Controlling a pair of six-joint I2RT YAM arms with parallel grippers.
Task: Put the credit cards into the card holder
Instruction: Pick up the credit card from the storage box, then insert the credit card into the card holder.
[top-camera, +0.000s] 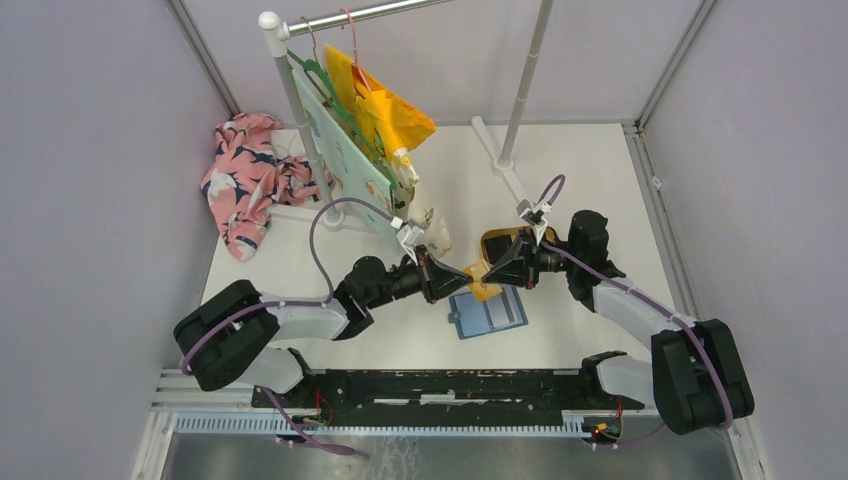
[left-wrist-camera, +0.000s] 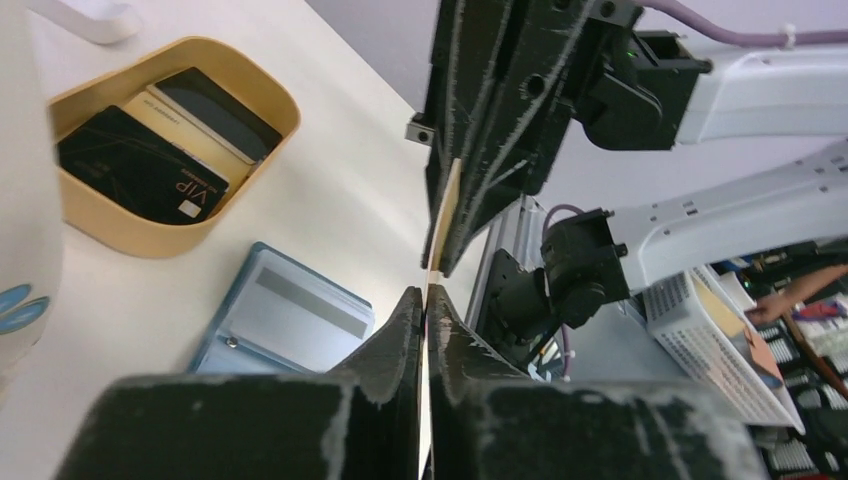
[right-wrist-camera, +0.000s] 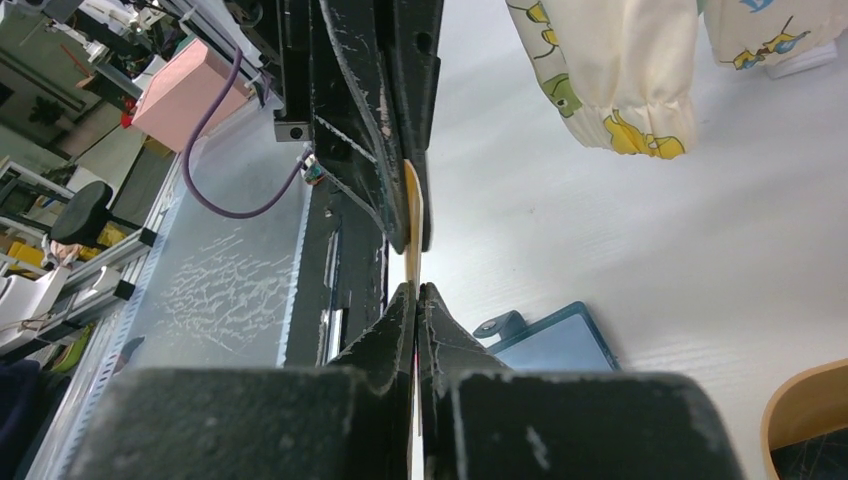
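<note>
End effectors (left-wrist-camera: 424, 294) (right-wrist-camera: 415, 292) tight on tan card (left-wrist-camera: 442, 215)

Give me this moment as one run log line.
left gripper shut on tan card | right gripper shut on same card | card holder open on table | other cards in tray

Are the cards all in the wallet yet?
Not yet. One card shows in the open wallet. The left fingers and right fingers both pinch one tan card near it. To go: that card, plus dark cards in the tray.
</note>
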